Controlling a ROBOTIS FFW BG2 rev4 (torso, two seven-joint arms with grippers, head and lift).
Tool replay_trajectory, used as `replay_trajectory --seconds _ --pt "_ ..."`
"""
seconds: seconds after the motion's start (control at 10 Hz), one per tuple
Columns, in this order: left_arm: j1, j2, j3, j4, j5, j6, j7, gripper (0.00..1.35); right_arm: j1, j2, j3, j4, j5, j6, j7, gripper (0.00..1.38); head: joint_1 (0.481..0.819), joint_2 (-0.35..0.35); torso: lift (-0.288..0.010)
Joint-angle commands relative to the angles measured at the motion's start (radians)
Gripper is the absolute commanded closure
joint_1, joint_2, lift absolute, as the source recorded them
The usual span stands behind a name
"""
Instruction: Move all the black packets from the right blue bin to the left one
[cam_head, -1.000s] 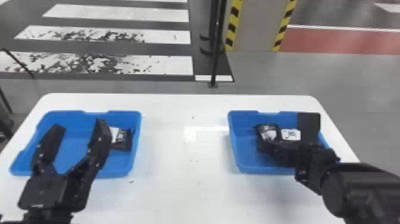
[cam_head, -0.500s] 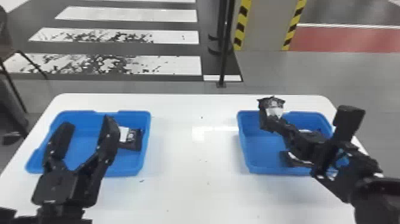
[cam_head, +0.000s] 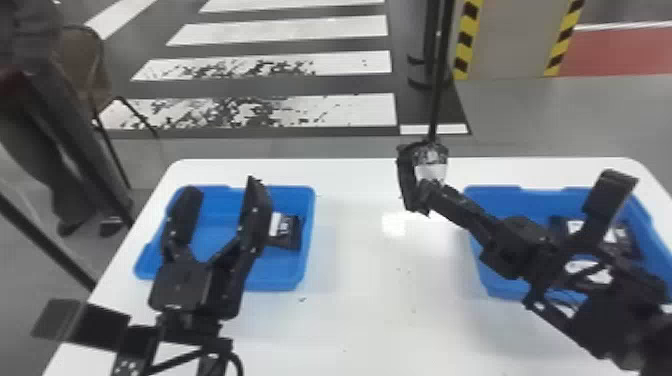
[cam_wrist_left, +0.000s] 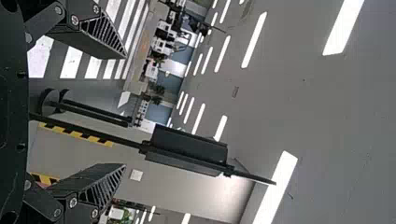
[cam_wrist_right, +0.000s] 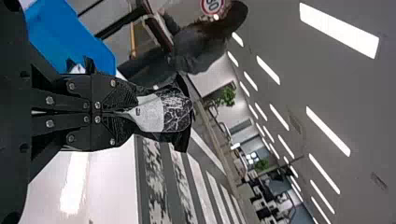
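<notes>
1 black packet juts out, pinched in my right claw, between the right blue bin and the left blue bin. I'd carry it leftward, minding my left claw, nearer that goal and spread, empty, over the left blue bin.

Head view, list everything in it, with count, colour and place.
left bin: one, blue, on table
right bin: one, blue, on table
packet: one, black, in left bin
held packet: one, black, above table, between bins
other packets: at least two, black, in right bin
table: one, white, beneath bins
pole: one, black, behind table
pillar: one, grey, behind table
chair: one, brown, far left
crossing stripes: several, white, behind table
floor strip: one, red, far right
left gripper: one, black, open, before left bin
right gripper: one, black, shut on held packet
</notes>
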Motion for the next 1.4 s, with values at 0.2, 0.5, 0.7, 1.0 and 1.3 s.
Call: replay_trajectory --seconds 0.2,0.5,0.7,1.0,1.3 --pt "-0.039 0.022 -0.054 0.000 0.018 0.082 -0.045 0.23 -0.100 -0.029 0.197 0.043 -0.092 -0.037 0.001 1.24 0.695 0.230 -0.140" --pt "-0.073 0.044 -0.103 0.002 0.050 0.175 -0.092 0.22 -0.145 -0.040 0.277 0.065 -0.129 -0.062 0.001 1.24 0.695 0.238 -0.140" --pt "-0.091 0.047 -0.107 0.002 0.052 0.239 -0.117 0.22 -0.154 -0.046 0.313 0.060 -0.155 -0.064 0.000 1.24 0.695 0.227 -0.140" --pt "-0.093 0.047 -0.105 0.000 0.066 0.285 -0.120 0.22 -0.164 -0.057 0.379 0.060 -0.189 -0.064 0.000 1.24 0.695 0.240 -0.140" --pt "-0.093 0.045 -0.093 0.000 0.072 0.300 -0.117 0.32 -0.172 -0.064 0.419 0.063 -0.205 -0.064 0.000 1.24 0.695 0.267 -0.140"
